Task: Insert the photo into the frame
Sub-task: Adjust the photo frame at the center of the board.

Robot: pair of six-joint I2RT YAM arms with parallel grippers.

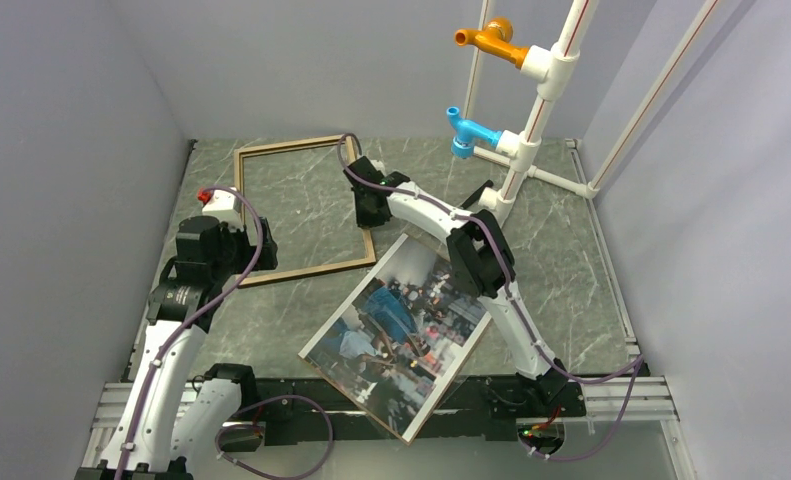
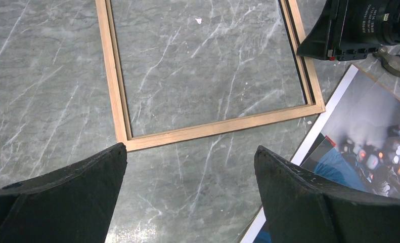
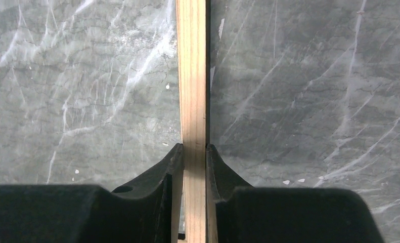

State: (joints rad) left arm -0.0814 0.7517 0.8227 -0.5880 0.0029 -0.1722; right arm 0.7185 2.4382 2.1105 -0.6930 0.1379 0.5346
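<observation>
the frame lies flat on the grey marbled tabletop, toward the far left, with its pale wood back facing up and bare tabletop showing through its opening. the right gripper reaches down onto the frame's right rail and is clamped on it. in the right wrist view its black fingers press against the two sides of the thin rail. the left gripper hangs above the tabletop just near of the frame's near left corner, its fingers spread wide apart and holding nothing. the photo lies picture side up and turned at an angle, near the frame's near right corner without touching it. its nearest corner sticks out past the tabletop's near edge. a white pipe stand rises at the far right.
</observation>
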